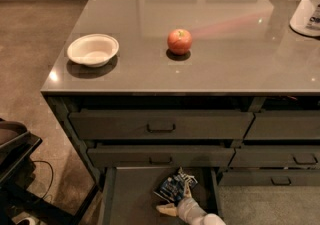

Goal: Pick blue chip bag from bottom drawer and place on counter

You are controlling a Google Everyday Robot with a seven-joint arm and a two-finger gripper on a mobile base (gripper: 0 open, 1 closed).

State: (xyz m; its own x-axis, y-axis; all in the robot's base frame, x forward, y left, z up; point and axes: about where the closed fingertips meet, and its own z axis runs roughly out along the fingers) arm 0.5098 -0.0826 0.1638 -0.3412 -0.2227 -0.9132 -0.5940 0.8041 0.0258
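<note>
The bottom drawer [131, 194] is pulled open at the lower edge of the camera view, showing its flat grey floor. The blue chip bag [174, 185] lies crinkled in it, toward the right side. My gripper [178, 203] reaches into the drawer from below and touches the bag's near edge, with the white wrist behind it at the frame's bottom. Above the cabinet, the glossy counter [225, 64] spreads wide.
On the counter stand a white bowl [93, 49] at the left, a red-orange apple [179, 41] in the middle and a white container [308, 6] at the far right. Two handled drawers [160, 125] are closed above the open one. Dark equipment [15, 149] stands on the floor, left.
</note>
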